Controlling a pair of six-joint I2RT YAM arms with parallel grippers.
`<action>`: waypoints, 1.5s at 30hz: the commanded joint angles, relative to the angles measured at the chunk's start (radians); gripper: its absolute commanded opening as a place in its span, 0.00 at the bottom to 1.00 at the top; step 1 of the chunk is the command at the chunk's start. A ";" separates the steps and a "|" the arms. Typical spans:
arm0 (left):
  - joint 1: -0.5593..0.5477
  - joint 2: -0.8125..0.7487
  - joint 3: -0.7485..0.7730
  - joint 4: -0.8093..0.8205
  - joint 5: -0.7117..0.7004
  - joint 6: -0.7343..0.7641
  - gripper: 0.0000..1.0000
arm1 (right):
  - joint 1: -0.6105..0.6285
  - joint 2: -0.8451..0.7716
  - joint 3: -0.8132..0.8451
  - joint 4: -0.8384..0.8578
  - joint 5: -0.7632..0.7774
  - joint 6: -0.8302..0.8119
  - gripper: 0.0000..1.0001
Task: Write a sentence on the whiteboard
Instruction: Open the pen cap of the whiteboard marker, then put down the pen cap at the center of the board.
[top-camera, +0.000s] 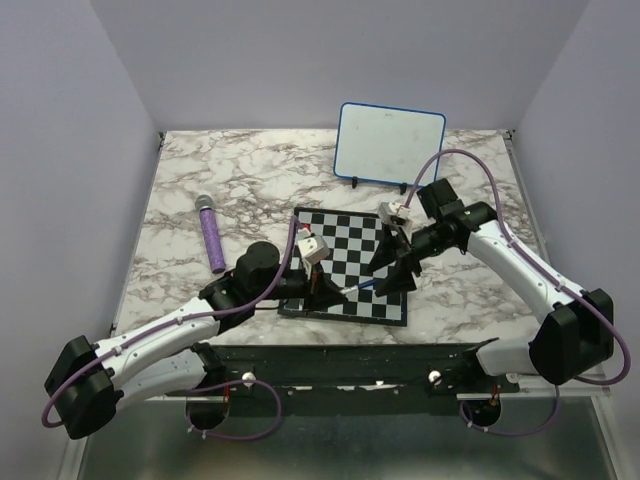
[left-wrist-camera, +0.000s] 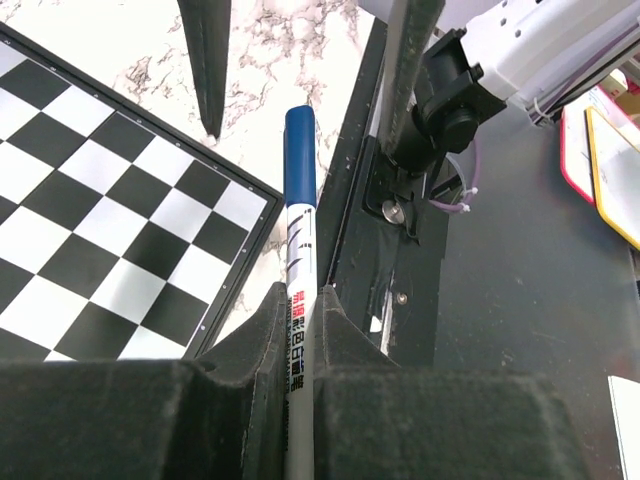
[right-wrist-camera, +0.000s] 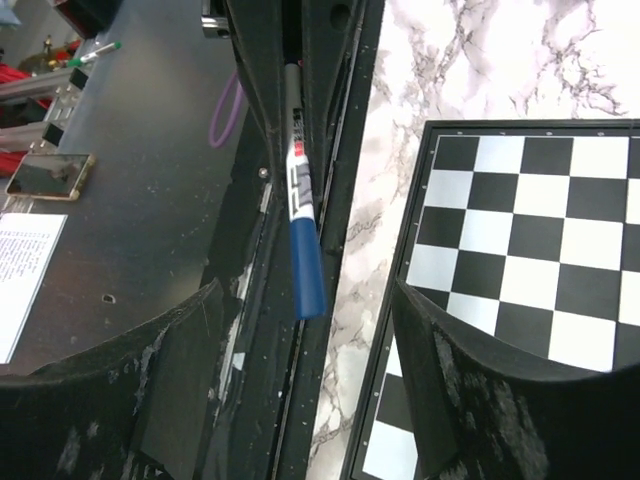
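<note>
The whiteboard stands tilted on small black feet at the back of the table. Its face looks blank apart from faint smudges, and no sentence shows on it. My left gripper is shut on the white barrel of a marker whose blue cap points away from the fingers. The marker hangs over the near edge of the chessboard. My right gripper is open, one finger on each side of the blue cap without touching it.
The black-and-white chessboard lies mid-table between the arms and the whiteboard. A purple cylinder with a grey end lies to the left on the marble top. The black mounting rail runs along the near edge.
</note>
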 joint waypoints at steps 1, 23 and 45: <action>0.000 0.029 0.005 0.072 -0.019 -0.028 0.00 | 0.034 0.029 -0.007 0.059 -0.037 0.049 0.72; 0.092 -0.098 0.113 -0.386 -0.012 0.257 0.00 | -0.017 -0.009 0.058 -0.060 0.078 -0.052 0.00; 0.252 -0.333 0.112 -0.425 -0.463 0.361 0.00 | -0.383 0.126 -0.174 0.671 1.158 0.566 0.01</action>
